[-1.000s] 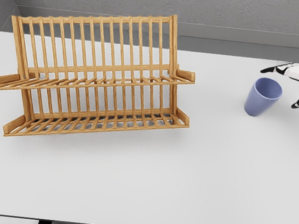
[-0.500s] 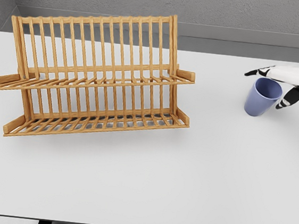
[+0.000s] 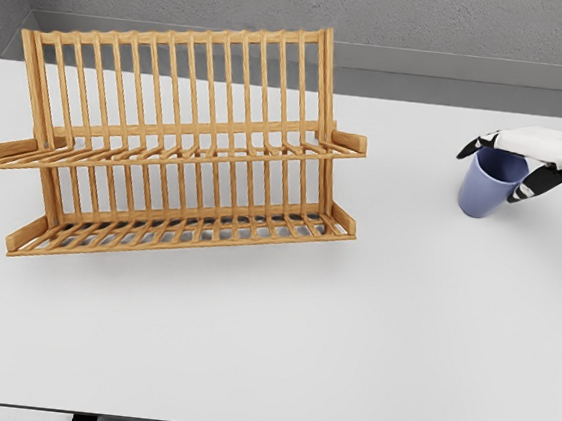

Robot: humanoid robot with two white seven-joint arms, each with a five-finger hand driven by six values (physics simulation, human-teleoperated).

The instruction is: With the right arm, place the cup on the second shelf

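White table (image 3: 266, 350) — wooden dish rack (image 3: 182, 145) on left, blue cup (image 3: 490, 187) far right, well apart.

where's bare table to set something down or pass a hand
Free: the white table in front of the wooden two-tier dish rack, and the gap between the rack and the blue cup. Crowded: around the cup, where the right hand sits.

Right hand (image 3: 515, 163) by bench's right edge: glossy white shell on back and wrist, slim segmented fingers (image 3: 536, 183) w/ black tips and black joints. No cables, screws or markings visible.
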